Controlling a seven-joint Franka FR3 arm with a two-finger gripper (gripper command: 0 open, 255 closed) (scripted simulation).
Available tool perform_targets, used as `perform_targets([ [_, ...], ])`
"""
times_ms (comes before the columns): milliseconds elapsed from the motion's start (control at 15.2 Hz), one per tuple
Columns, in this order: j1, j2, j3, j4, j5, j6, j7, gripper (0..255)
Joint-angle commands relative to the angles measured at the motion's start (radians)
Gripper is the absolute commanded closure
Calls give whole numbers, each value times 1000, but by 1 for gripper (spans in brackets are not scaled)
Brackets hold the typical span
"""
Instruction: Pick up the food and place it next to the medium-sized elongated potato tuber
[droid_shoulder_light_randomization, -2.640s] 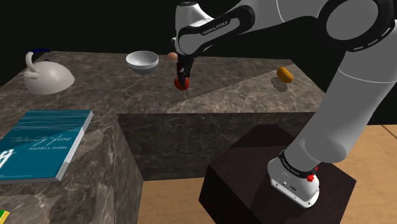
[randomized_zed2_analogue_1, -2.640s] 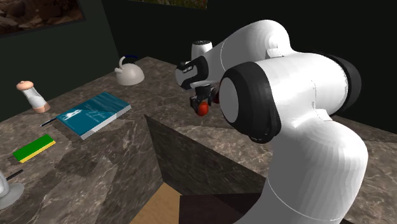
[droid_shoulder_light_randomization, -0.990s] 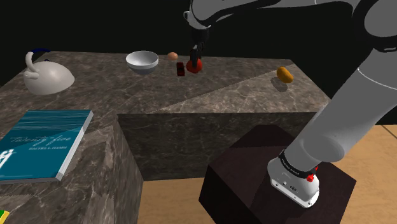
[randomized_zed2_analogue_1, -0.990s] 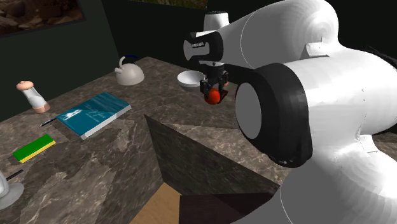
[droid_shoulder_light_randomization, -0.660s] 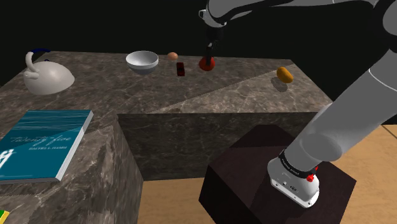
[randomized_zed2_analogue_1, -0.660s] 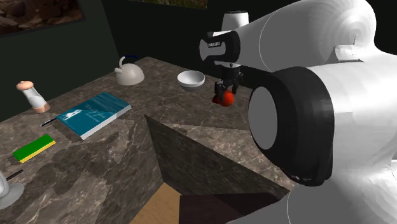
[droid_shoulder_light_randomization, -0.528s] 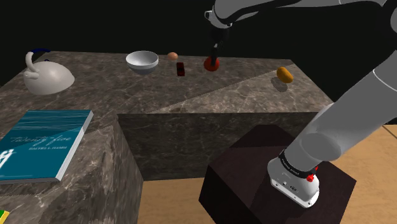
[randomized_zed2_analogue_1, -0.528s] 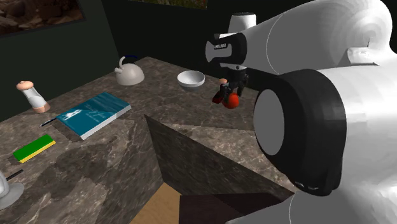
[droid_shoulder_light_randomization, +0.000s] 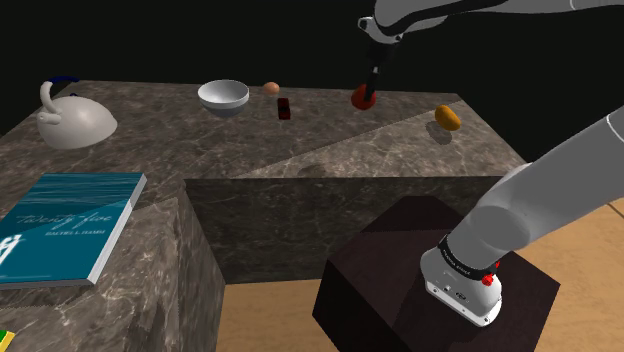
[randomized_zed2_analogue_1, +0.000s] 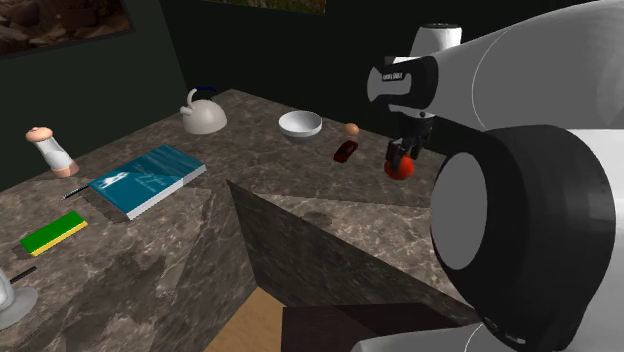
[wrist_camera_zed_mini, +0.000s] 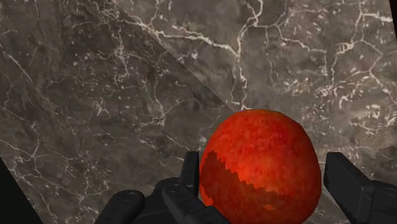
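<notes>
Gripper (droid_shoulder_light_randomization: 365, 93) clamped on red round fruit (wrist_camera_zed_mini: 257, 162), over marble counter (droid_shoulder_light_randomization: 300, 150). Yellow-orange potato (droid_shoulder_light_randomization: 447, 118) lies off to its side, well apart. Travel level, lower gently, release just beside.

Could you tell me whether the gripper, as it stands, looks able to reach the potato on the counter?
Probably yes: the gripper, shut on the red fruit, hangs over the counter, and nothing stands between it and the potato.
</notes>
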Motion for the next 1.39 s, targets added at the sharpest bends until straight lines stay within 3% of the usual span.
perform_targets([
  [0,-21,-25,-31,-27,-8,5,-48,255],
  [660,-123,-72,-192,-60,-51,7,-287,255],
  [1320,-208,-8,-371,20,-54,6,-552,255],
])
